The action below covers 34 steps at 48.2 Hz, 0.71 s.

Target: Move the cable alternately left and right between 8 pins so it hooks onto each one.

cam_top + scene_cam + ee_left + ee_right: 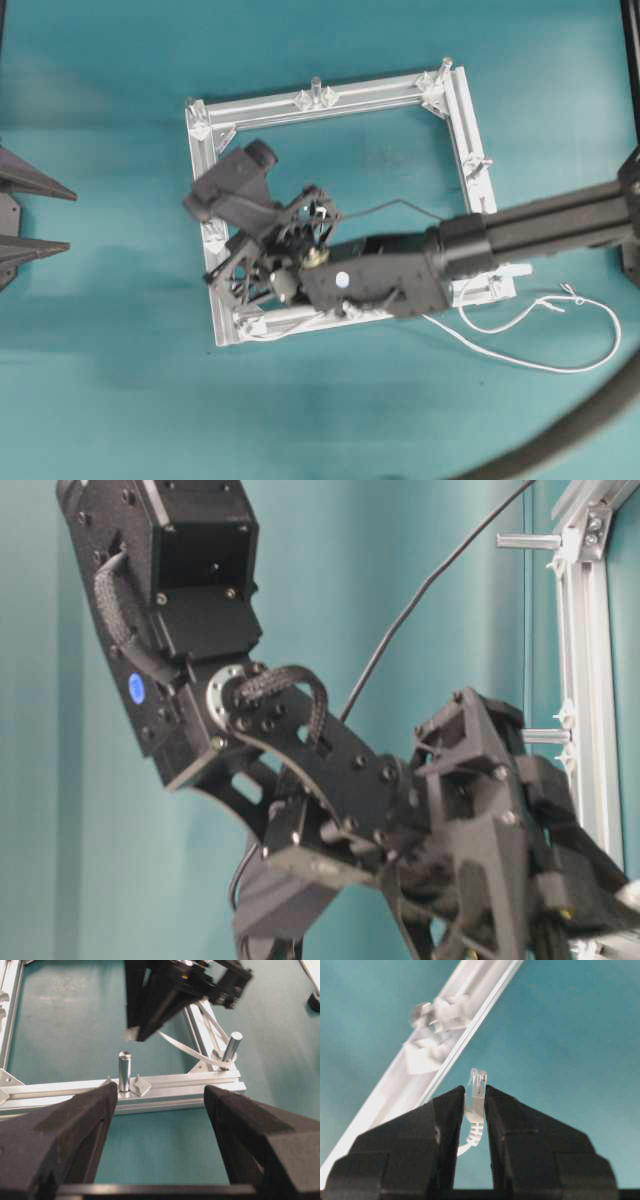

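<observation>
Threading barely begun at the lower-left corner.
The right hand pinches the thin white cable's clear plug; one silvery pin is looped, the left hand gapes empty.

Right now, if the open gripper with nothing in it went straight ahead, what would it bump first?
Probably the silver frame bar just ahead of the left gripper, near the upright pin; depth is unclear.

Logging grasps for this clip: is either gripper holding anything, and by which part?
The right gripper pinches the cable at its clear plug end, plug tip poking out past the fingertips. The left gripper is open and holds nothing.
</observation>
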Each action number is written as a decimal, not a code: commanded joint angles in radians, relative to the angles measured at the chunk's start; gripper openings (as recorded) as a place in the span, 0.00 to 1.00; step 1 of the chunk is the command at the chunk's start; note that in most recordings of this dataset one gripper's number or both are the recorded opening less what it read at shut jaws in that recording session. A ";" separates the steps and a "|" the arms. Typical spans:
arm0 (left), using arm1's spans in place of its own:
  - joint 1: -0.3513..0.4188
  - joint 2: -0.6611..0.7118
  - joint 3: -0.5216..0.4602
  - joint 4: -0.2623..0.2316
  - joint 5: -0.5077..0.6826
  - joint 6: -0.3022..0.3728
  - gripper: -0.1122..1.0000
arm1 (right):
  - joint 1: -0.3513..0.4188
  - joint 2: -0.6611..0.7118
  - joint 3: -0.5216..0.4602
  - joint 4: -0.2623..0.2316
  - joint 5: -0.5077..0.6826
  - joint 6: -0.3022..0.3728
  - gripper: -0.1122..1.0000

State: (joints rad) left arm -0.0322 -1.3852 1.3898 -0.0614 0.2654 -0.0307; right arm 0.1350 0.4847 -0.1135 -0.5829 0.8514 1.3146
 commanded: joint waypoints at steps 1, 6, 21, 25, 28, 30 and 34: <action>0.003 0.011 -0.026 0.003 -0.009 0.002 0.76 | -0.051 -0.054 -0.005 0.061 -0.043 -0.081 0.25; 0.003 0.011 -0.026 0.003 -0.009 0.002 0.76 | -0.107 -0.052 -0.009 0.170 -0.089 -0.241 0.25; 0.003 0.011 -0.026 0.003 -0.009 0.002 0.76 | -0.198 0.006 -0.141 0.314 -0.064 -0.555 0.25; 0.003 0.011 -0.026 0.003 -0.009 0.002 0.76 | -0.207 0.043 -0.207 0.344 -0.044 -0.626 0.25; 0.005 0.011 -0.026 0.003 -0.009 0.002 0.76 | -0.213 0.072 -0.259 0.374 -0.023 -0.683 0.25; 0.005 0.011 -0.026 0.003 -0.009 0.002 0.76 | -0.216 0.092 -0.295 0.400 -0.006 -0.724 0.25; 0.003 0.011 -0.026 0.003 -0.009 0.002 0.76 | -0.222 0.129 -0.356 0.448 0.026 -0.801 0.25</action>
State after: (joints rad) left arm -0.0322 -1.3852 1.3913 -0.0614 0.2654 -0.0307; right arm -0.0798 0.6121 -0.3881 -0.1733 0.8560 0.5645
